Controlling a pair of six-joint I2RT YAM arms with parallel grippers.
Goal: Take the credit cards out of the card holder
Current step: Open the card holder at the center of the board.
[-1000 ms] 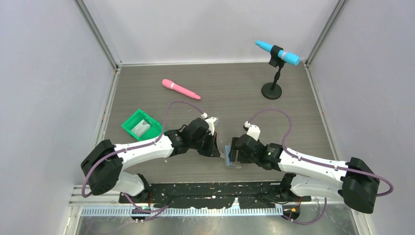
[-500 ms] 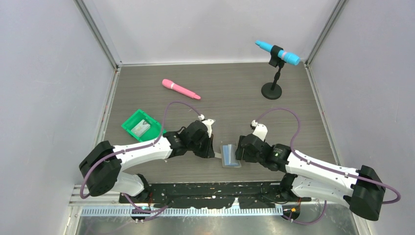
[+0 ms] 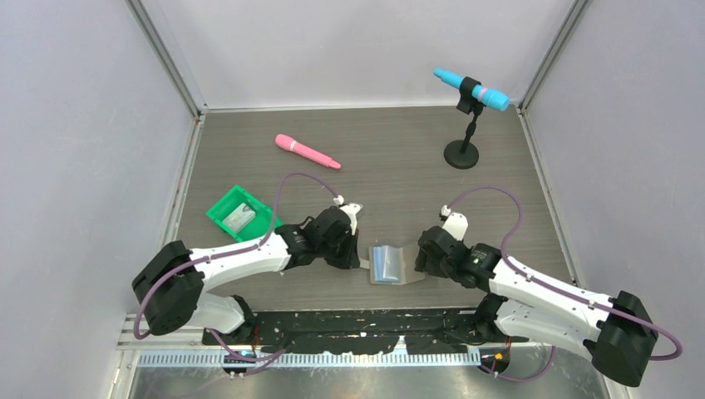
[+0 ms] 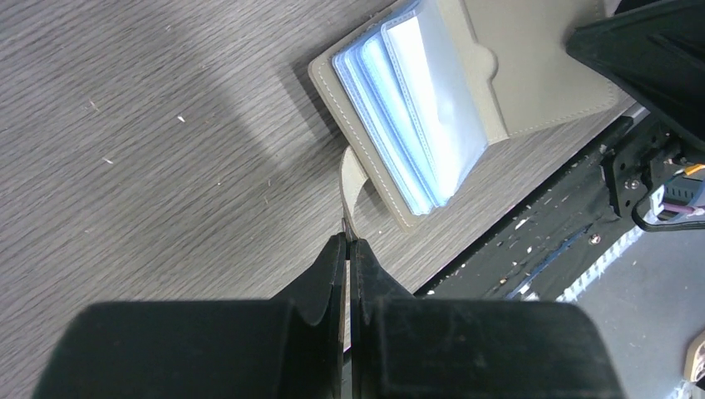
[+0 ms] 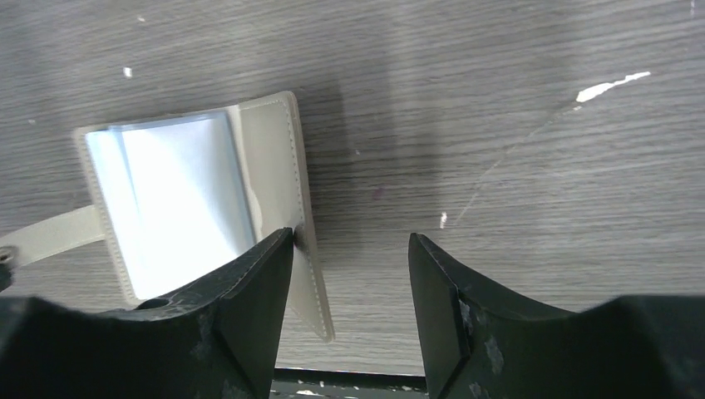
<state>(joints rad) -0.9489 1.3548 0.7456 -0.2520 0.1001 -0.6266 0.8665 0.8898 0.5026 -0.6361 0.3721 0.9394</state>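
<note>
The card holder (image 3: 385, 264) lies open on the table near the front edge, grey cover down and pale blue pockets (image 4: 416, 108) fanned upward. My left gripper (image 3: 356, 256) is shut on its thin grey strap (image 4: 349, 179), seen between the fingertips in the left wrist view (image 4: 347, 241). My right gripper (image 3: 424, 264) is open just right of the holder; in the right wrist view (image 5: 349, 241) its left finger (image 5: 258, 283) touches the edge of the grey cover flap (image 5: 278, 158). One pale credit card (image 3: 240, 218) lies in the green tray. I cannot make out any cards inside the pockets.
A green tray (image 3: 214, 214) sits at the left. A pink microphone (image 3: 308, 152) lies at the back left. A blue microphone (image 3: 470, 90) sits on a black stand (image 3: 461, 155) at the back right. The metal front rail (image 4: 582, 241) is close in front of the holder.
My right gripper has moved right, off the holder, and the holder has spread open and flat. My left gripper has kept its hold on the strap and shifted slightly left.
</note>
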